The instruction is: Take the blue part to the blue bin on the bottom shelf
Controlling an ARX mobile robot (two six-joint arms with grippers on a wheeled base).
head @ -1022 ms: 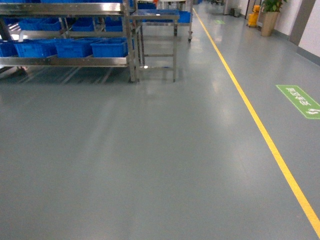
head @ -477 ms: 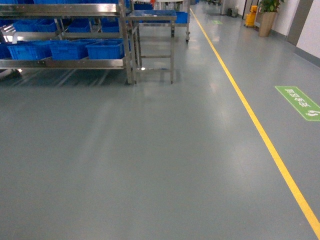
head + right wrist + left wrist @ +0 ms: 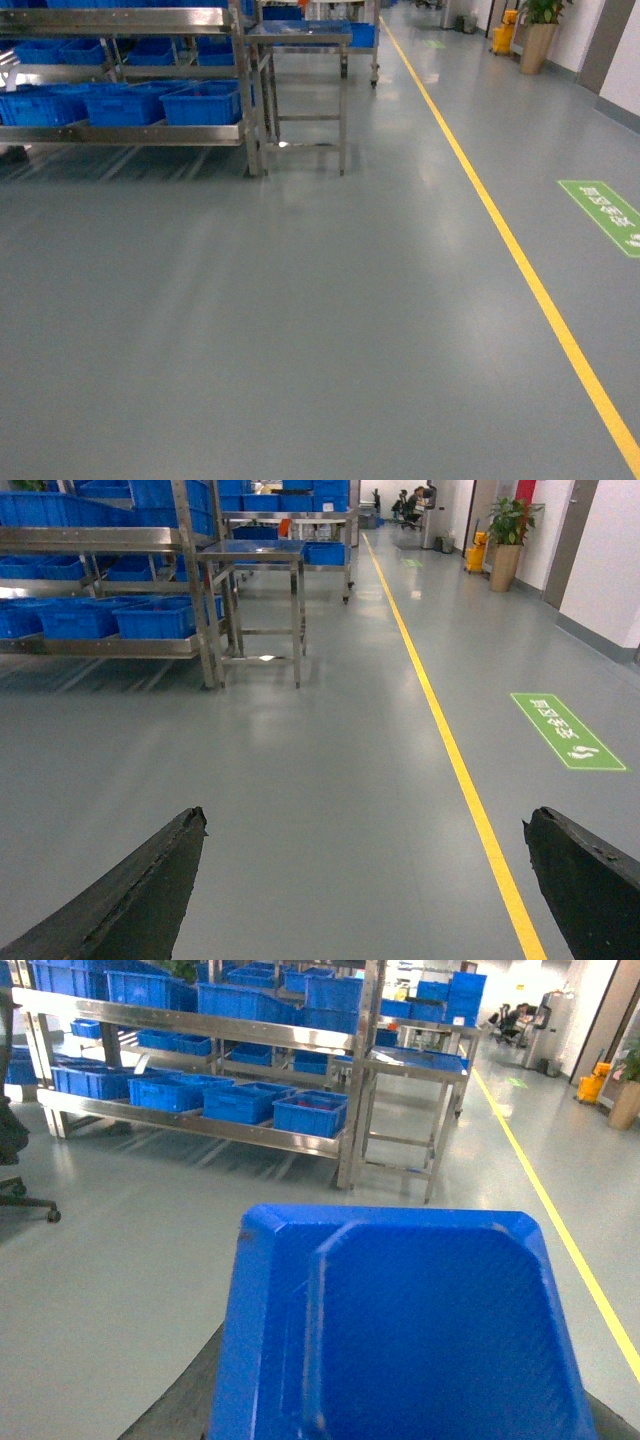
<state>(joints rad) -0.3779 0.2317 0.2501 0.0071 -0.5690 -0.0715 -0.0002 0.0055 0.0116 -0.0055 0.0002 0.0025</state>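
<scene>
The blue part (image 3: 420,1310), a broad blue plastic tray shape, fills the lower half of the left wrist view. My left gripper (image 3: 400,1415) is shut on it, and one dark finger (image 3: 185,1400) shows at its left edge. The bottom shelf (image 3: 120,133) stands at the far left with several blue bins (image 3: 200,103) in a row; the shelf lip (image 3: 200,1125) and bins (image 3: 310,1113) show too in the left wrist view. My right gripper (image 3: 365,815) is open over bare floor, holding nothing. Neither gripper shows in the head view.
A steel table (image 3: 300,40) stands right of the rack. A yellow floor line (image 3: 500,230) runs away on the right, with a green floor sign (image 3: 605,212) beyond it. An office chair base (image 3: 25,1200) sits at the left. A potted plant (image 3: 540,30) stands far back.
In the head view the rack and table have shifted left and down, and the green sign has slid lower. The camera has rolled closer to the rack.
</scene>
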